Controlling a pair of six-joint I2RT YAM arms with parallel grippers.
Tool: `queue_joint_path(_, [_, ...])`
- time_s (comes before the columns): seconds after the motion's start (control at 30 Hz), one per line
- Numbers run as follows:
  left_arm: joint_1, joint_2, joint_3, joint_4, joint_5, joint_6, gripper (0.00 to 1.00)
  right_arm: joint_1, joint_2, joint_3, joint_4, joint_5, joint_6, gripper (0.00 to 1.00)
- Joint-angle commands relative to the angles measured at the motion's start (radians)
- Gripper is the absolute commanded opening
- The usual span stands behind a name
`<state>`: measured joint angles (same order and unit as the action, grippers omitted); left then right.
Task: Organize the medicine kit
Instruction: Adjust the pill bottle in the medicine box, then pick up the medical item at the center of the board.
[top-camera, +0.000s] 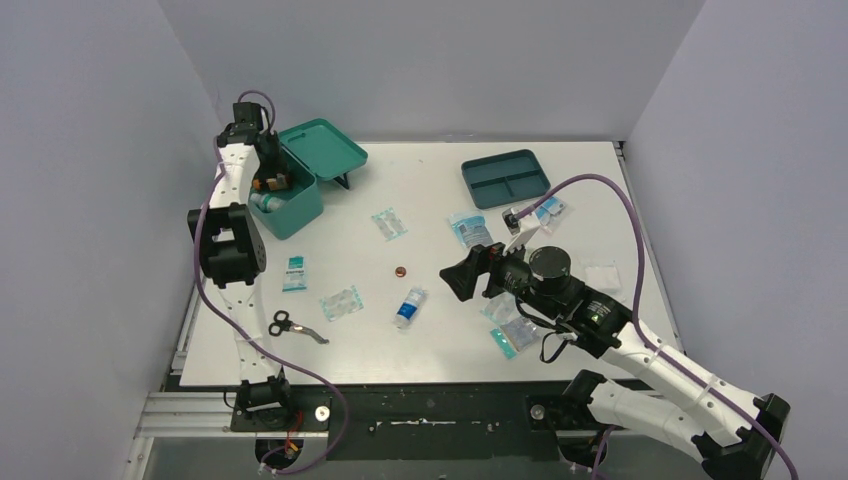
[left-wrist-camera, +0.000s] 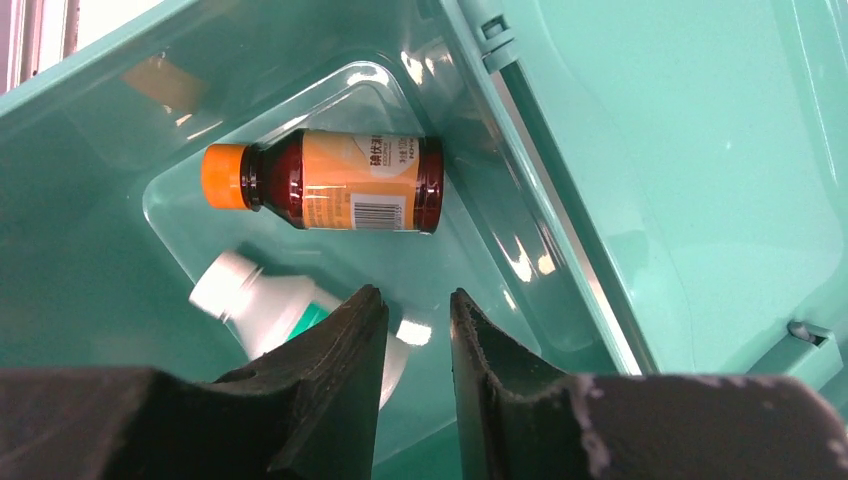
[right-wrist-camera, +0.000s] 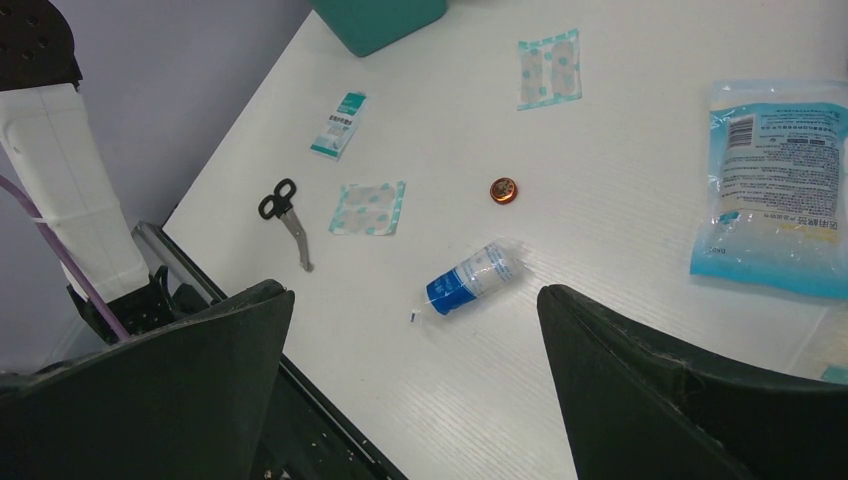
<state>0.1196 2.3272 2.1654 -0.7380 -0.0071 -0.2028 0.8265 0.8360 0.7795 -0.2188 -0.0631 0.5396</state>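
Two items, an orange-capped bottle (left-wrist-camera: 335, 185) and a white bottle (left-wrist-camera: 262, 300), lie inside the open medicine kit (top-camera: 292, 208) at the desk's (top-camera: 420, 195) far-left corner. The left hand (left-wrist-camera: 415, 300) hovers above them, narrowly parted and empty; the right hand (right-wrist-camera: 415, 295) gapes wide toward a blue-white tube (right-wrist-camera: 470, 280), probably targeting it.

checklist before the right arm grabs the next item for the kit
1. Medicine kit lid open: ok, swung right back.
2. Left gripper empty: ok, fingers a narrow gap apart, nothing between them.
3. Left gripper out of the kit: not ok, it is down inside, over the brown bottle and white bottle lying there.
4. Right gripper ready: ok, fingers wide apart, empty.
5. Target clear: ok, the blue-and-white tube lies alone on the table, nothing touching it.
6. Room left in the kit: cannot tell, only part of its floor shows.
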Motion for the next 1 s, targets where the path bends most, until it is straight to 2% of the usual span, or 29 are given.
queue_joint_path(0.0, [0.009,-0.031,0.053,0.013,0.007,-0.009,0.29,0.007,0.000,0.037,0.039,0.023,0.003,1.00])
queue_joint_path(0.23, [0.009,-0.105,0.044,-0.030,0.052,-0.017,0.36,0.007,-0.006,0.035,0.030,0.031,0.013,1.00])
queue_joint_path(0.57, [0.006,-0.319,-0.082,-0.093,0.118,-0.017,0.56,0.009,-0.003,0.037,-0.005,0.058,0.063,1.00])
queue_joint_path(0.63, [0.003,-0.374,-0.144,-0.104,0.130,-0.014,0.59,0.009,0.002,0.041,-0.029,0.087,0.090,1.00])
queue_joint_path(0.83, [-0.036,-0.585,-0.454,-0.036,0.162,-0.019,0.66,0.009,0.043,0.057,-0.117,0.124,0.159,1.00])
queue_joint_path(0.97, [-0.108,-0.696,-0.652,0.012,0.136,-0.046,0.69,0.009,0.067,0.065,-0.147,0.144,0.173,1.00])
